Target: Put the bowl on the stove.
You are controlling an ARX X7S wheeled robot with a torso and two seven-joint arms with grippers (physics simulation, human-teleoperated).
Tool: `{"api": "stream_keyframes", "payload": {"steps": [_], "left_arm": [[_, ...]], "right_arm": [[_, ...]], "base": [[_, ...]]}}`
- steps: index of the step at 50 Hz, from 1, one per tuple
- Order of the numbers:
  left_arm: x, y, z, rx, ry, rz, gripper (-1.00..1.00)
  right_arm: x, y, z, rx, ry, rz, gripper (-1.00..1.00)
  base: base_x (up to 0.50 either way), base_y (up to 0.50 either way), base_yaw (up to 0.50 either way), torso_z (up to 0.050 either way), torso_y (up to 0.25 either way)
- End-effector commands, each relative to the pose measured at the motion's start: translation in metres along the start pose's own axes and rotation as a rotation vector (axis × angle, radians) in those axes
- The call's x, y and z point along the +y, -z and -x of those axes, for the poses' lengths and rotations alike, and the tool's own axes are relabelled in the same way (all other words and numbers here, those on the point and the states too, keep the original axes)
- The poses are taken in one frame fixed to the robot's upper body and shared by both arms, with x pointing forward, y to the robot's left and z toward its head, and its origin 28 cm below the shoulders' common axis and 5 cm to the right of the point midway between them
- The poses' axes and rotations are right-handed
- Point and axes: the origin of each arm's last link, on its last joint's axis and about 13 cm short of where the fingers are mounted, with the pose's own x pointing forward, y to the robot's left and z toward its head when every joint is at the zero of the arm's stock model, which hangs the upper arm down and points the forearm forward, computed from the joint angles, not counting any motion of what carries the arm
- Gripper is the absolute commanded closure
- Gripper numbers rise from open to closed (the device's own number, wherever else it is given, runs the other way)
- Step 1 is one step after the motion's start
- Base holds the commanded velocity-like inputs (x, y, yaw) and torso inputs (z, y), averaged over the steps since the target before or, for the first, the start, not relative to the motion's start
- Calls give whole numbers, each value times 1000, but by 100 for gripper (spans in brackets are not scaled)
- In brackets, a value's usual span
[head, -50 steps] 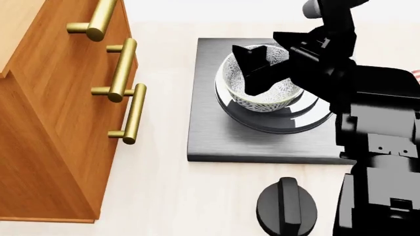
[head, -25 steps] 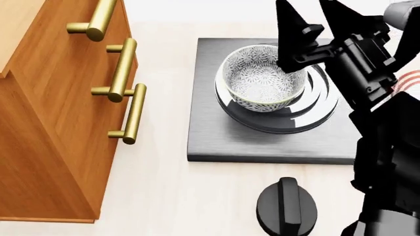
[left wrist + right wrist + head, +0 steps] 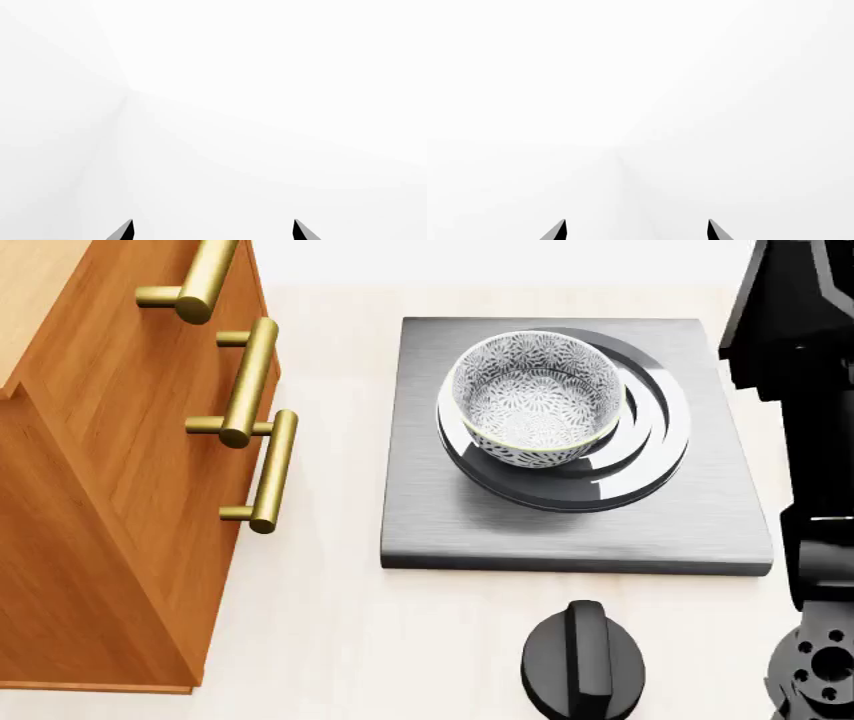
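We read the bowl (image 3: 538,398) as already delivered: it sits upright on the raised round burner of the stove (image 3: 441,530), its foot on the concentric rings and its rim clear of every other object. Its placement is slightly off the burner's centre, toward the wooden cabinet (image 3: 94,520). We judge this acceptable, since the burner is wider than the bowl and supports the whole base.

Orientation: the bowl's mouth faces straight up. It is round, so it has no long axis in plan. Its only axis is the vertical one, and that axis shows no tilt.

Right gripper (image 3: 636,230): only the two fingertips show in the right wrist view. They stand well apart with nothing between them, so we describe this pincer as wide and empty. It faces blank white background, and neither bowl nor stove lies ahead of it or between its tips. In the head view, only the dark arm body (image 3: 814,440) shows at the stove's edge, so the bowl's exact offset from the pincer cannot be determined.

Left gripper (image 3: 212,230): its tips are also spread wide and empty, and it faces blank background.

The black knob (image 3: 583,660) sits on the counter, apart from the stove slab. We judge the task essentially complete.
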Motion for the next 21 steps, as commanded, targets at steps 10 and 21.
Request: {"api": "stream_keyframes", "payload": {"steps": [10, 21], "left_arm": [[2, 1, -1, -20, 2, -20, -100], [1, 1, -1, -18, 5, -20, -100]], "right_arm": [[24, 0, -32, -450, -399, -319, -100], [30, 0, -46, -427, -510, -380, -100]], "base": [[0, 0, 0, 0, 0], [0, 0, 0, 0, 0]]}}
